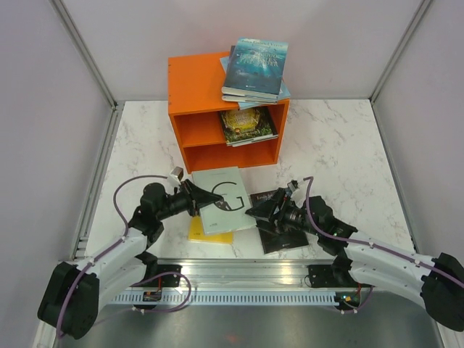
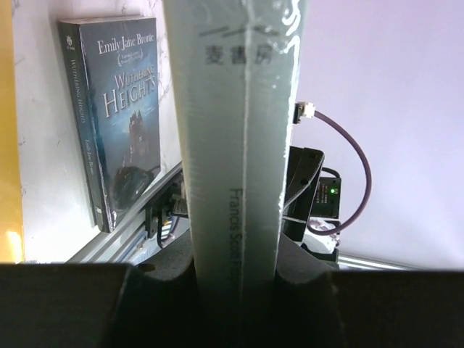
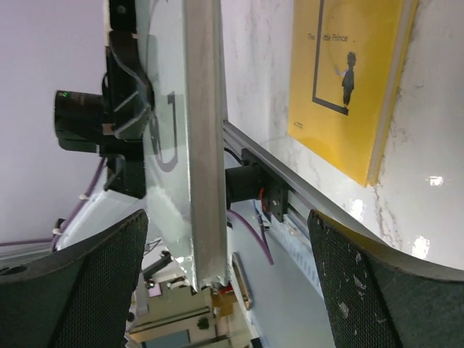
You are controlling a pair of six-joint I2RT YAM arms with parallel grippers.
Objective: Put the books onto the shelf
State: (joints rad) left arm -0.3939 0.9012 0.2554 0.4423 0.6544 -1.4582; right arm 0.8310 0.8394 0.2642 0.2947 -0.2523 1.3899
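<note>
- Top view: the white-grey book [image 1: 221, 199] is held in front of the orange shelf [image 1: 194, 90], with the left gripper [image 1: 205, 197] clamped on its left edge.
- The right gripper [image 1: 254, 212] sits just off the white-grey book's right edge, its jaws spread wide and holding nothing.
- A yellow book [image 1: 209, 232] shows from under the white-grey book's near edge, and a dark book [image 1: 281, 235] lies to its right.
- Beyond the white-grey book, a stack of books [image 1: 254, 65] rests on the shelf's top, and a green-gold book [image 1: 248, 123] lies in the upper compartment.
- Left wrist view: both fingers [image 2: 299, 275] press the white-grey book's spine. The dark book lies flat on the marble table [image 2: 43, 159], left of that spine.
- Right wrist view: the white-grey book's edge stands between the spread fingers [image 3: 94, 283], touching neither. The yellow book lies flat to its right.
</note>
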